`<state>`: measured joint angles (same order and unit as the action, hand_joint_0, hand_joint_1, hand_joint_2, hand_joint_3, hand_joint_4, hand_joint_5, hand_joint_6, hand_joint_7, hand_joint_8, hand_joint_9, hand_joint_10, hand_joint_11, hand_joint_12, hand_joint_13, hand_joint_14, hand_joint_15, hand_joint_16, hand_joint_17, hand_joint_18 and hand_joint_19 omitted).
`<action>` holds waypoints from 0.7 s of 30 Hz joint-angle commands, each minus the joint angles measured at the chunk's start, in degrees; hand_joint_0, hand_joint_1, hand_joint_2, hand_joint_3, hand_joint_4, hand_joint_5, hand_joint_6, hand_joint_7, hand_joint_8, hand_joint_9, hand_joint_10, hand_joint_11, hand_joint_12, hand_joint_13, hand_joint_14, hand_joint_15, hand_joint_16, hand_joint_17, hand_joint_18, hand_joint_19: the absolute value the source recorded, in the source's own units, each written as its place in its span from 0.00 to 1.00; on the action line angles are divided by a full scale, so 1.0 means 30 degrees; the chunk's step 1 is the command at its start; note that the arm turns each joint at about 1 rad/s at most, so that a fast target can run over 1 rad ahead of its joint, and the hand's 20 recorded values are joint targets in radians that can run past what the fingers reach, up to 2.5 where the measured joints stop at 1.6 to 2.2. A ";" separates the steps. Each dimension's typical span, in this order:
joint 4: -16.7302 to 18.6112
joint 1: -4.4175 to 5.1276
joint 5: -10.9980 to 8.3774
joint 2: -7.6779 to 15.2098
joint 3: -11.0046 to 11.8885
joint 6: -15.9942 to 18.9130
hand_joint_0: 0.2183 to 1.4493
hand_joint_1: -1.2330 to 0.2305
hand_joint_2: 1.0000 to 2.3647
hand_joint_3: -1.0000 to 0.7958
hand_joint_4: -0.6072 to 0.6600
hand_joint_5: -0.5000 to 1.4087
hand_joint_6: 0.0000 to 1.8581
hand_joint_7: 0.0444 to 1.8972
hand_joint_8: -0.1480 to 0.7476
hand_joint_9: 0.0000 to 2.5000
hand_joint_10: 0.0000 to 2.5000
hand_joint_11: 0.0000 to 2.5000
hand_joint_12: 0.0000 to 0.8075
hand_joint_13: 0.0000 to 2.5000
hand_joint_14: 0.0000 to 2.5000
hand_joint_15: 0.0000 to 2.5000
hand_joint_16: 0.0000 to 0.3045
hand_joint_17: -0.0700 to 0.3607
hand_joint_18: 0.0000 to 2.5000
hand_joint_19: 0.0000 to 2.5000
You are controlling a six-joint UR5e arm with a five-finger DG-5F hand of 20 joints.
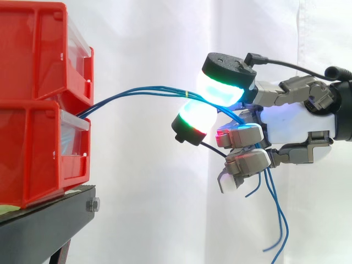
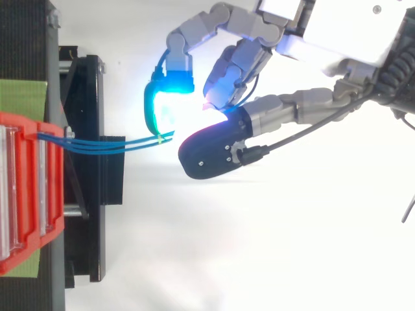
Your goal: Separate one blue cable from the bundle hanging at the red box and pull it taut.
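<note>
A robot hand [image 1: 291, 124] reaches in from the right, level with the seam between two stacked red bins, and grips a bundle of blue cables [image 1: 144, 88] before a white curtain [image 1: 143, 192]. The cables come out from between the upper red bin [image 1: 38, 49] and the lower red bin [image 1: 33, 154], rise in a shallow arc across the open gap and meet at a thin yellow tie [image 1: 187, 94] just at the hand. There the bundle passes between two fingertips: an upper pad [image 1: 220, 91] glowing cyan and white, and a lower pad [image 1: 197, 116] glowing white with a green and red rim. These two are drawn close together on the strands, and the other fingers curl in below them. Past the pinch, the loose cable ends [image 1: 278, 220] hang down behind the hand and trail off toward the bottom of the side view.

From above, the hand [image 2: 337, 32] comes in from the upper right, and the cables [image 2: 104, 144] run as close, nearly parallel strands from the red bin [image 2: 26, 194] to the cyan pad. Whether one strand is parted from the others cannot be told. The span is gently bowed, not drawn straight. The bins sit on a black stand [image 1: 49, 214], well apart from the hand.
</note>
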<state>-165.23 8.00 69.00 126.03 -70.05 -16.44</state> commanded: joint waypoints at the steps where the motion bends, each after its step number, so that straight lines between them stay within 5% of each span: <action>1: 0.0000 -0.0030 0.0000 0.0000 0.0000 0.0000 0.46 0.21 0.00 0.28 0.30 0.15 0.49 0.56 0.28 0.50 0.00 0.74 0.35 0.45 0.01 0.59 0.12 0.36 0.28 0.25; 10: 0.0000 -0.0030 0.0000 0.0029 0.0000 0.0000 0.40 0.15 0.00 0.28 0.33 0.15 0.49 0.56 0.27 0.49 0.00 0.74 0.36 0.45 0.01 0.59 0.12 0.36 0.27 0.25; 21: 0.0000 0.0000 0.0000 0.0000 0.0000 0.0000 0.21 0.15 0.00 0.28 0.42 0.14 0.49 0.52 0.34 0.48 0.06 0.68 0.41 0.46 0.01 0.59 0.15 0.40 0.28 0.27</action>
<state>-165.23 7.92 68.99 126.05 -70.05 -16.43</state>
